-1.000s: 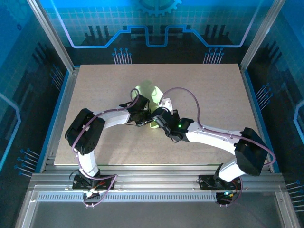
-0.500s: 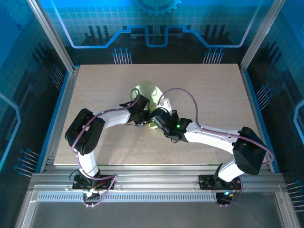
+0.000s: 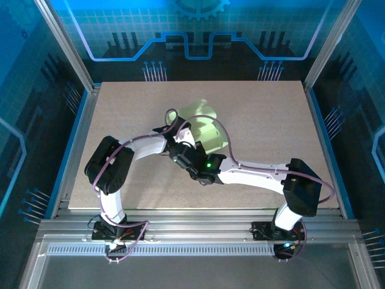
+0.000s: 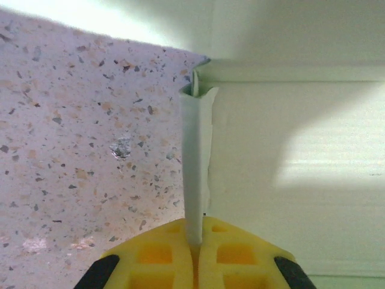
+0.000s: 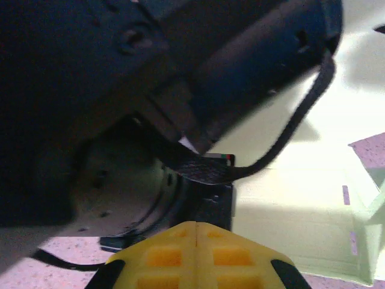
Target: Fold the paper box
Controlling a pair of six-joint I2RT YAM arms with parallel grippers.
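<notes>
We see the paper box (image 3: 197,111) lying as a pale lime-green card on the table (image 3: 271,120), a little left of the middle and towards the far side. Part of it lies flat and part is raised. Both arms reach in over its near edge and meet there. The left arm (image 3: 141,149) comes from the near left. The right arm (image 3: 252,176) stretches from the near right across to the left.

In the left wrist view, the left gripper (image 4: 195,241) is clamped on the card. Its yellow pads (image 4: 159,256) are pressed together on a thin upright flap (image 4: 195,162) that stands on edge between them. To the right of the flap, the rest of the card spreads out flat and pale. To the left is the bare speckled table top, and the flap's far end meets a corner of the sheet.

In the right wrist view, the right gripper (image 5: 195,232) is closed. Its yellow pads (image 5: 162,253) meet along a fine seam with nothing between them. Just beyond them looms the dark wrist of the left arm, very near and blurred, with a black cable (image 5: 289,138) looping down from it. The green card lies to the right of that wrist, with a fold line and a raised side wall at its right edge. We cannot tell whether the right gripper touches the card.
</notes>
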